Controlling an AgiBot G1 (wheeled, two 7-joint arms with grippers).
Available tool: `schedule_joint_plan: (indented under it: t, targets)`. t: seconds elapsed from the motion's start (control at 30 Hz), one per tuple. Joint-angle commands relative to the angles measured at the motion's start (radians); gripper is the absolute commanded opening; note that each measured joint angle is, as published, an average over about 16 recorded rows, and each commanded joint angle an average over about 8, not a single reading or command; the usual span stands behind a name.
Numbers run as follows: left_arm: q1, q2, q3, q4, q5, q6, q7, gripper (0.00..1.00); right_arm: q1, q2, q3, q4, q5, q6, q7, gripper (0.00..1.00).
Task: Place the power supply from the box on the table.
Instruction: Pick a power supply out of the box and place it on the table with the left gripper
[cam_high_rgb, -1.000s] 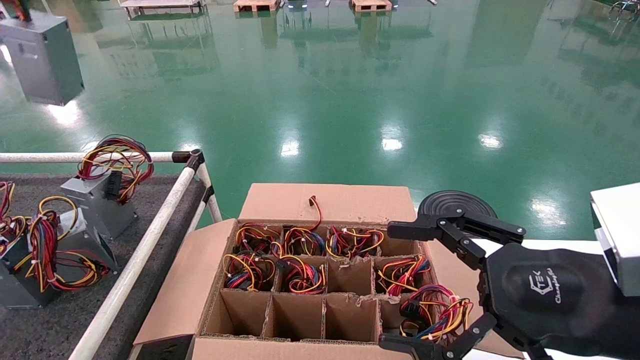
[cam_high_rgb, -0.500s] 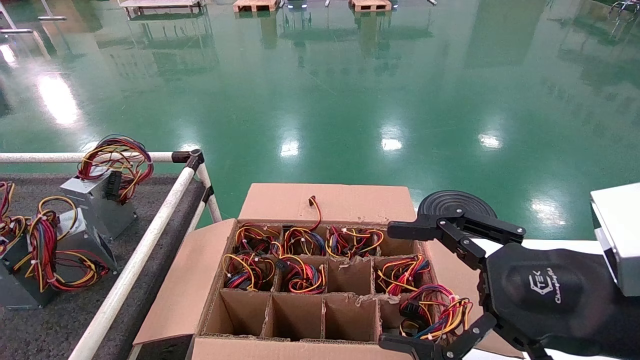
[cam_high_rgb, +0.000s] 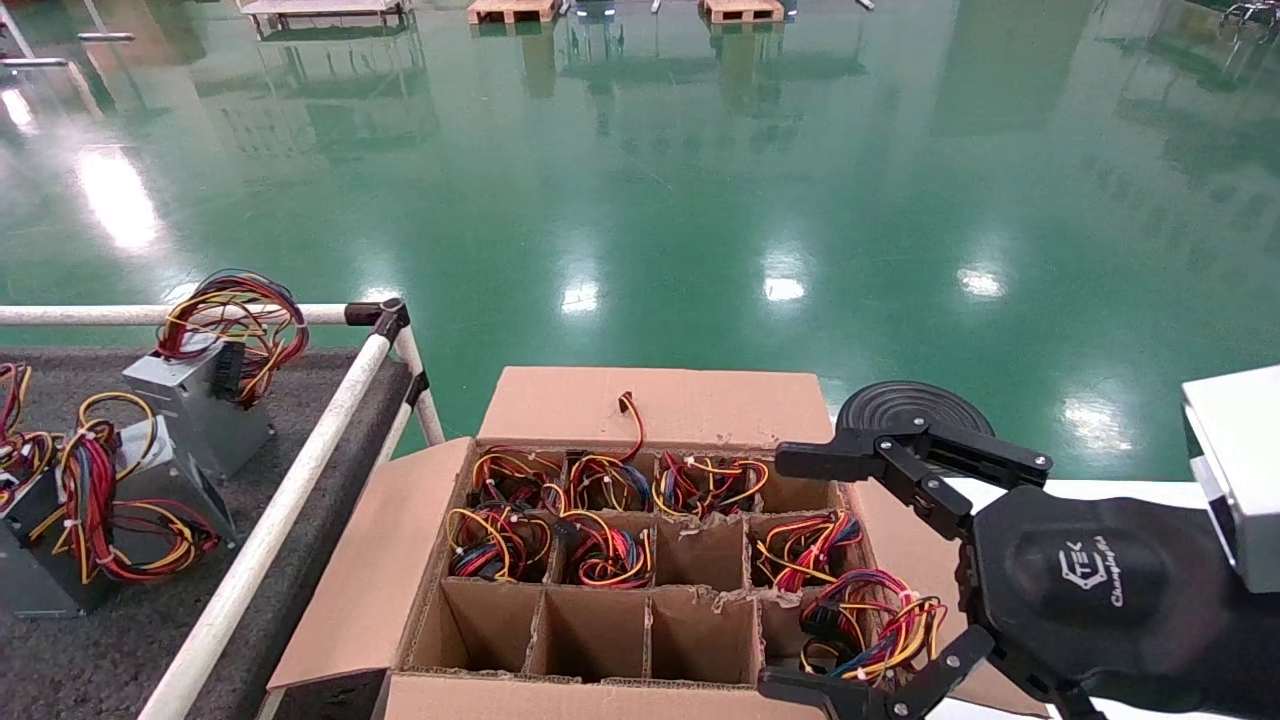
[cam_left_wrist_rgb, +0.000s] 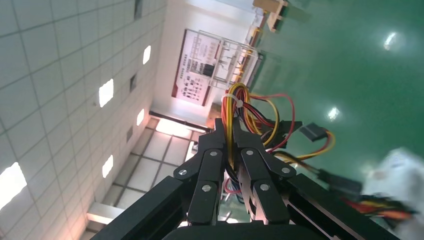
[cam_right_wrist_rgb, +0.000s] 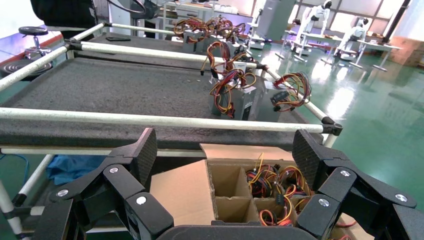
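Looking through the left wrist view, you find the left hand (cam_left_wrist_rgb: 231, 131) closed tight on the power supply (cam_left_wrist_rgb: 235, 102), gripping it by its wire bundle (cam_left_wrist_rgb: 252, 107) and not by the body. The red, yellow and orange wires, cinched with a white tie, run straight out from between the fingertips along the fingers' own line, then loop sideways and end in black connectors (cam_left_wrist_rgb: 314, 132). A blurred pale shape (cam_left_wrist_rgb: 397, 182) at the edge of that view may be the metal body; you cannot tell, so which way the block's long axis lies stays unclear. This hand and its load are out of the head view, so you cannot place them against the box (cam_high_rgb: 380, 570); behind them you see ceiling with lights, wall, a rack and green floor.

Your right hand (cam_high_rgb: 778, 572) hovers over the right side of the box with its fingers spread wide, holding nothing, one fingertip above the far-right corner cell and the other at the near-right edge.

Inside the box, several cells hold identical units (cam_high_rgb: 500, 540), wires uppermost. Left of the box, beyond the white rail (cam_high_rgb: 270, 530), the dark surface (cam_high_rgb: 90, 650) carries three more supplies (cam_high_rgb: 190, 400), grey blocks resting tilted with their wire bundles on top.
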Motion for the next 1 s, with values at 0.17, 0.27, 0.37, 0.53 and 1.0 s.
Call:
schedule_joint_plan:
  t: [0.17,0.27,0.37,0.53,1.0]
  targets:
    - [-0.029,-0.027,0.024,0.009,0.026,0.037,-0.025,0.0,0.0,0.0,0.0,0.0,0.0,0.0,0.0,1.0]
    - [-0.04,-0.036,0.034,0.013,0.036,0.053,-0.035,0.0,0.0,0.0,0.0,0.0,0.0,0.0,0.0,1.0]
    - [-0.052,-0.042,0.045,0.016,0.047,0.07,-0.045,0.0,0.0,0.0,0.0,0.0,0.0,0.0,0.0,1.0]
    - [-0.07,-0.051,0.065,0.022,0.062,0.1,-0.061,0.0,0.0,0.0,0.0,0.0,0.0,0.0,0.0,1.0]
    - [-0.075,-0.115,0.09,0.044,0.072,0.162,-0.085,0.0,0.0,0.0,0.0,0.0,0.0,0.0,0.0,1.0]
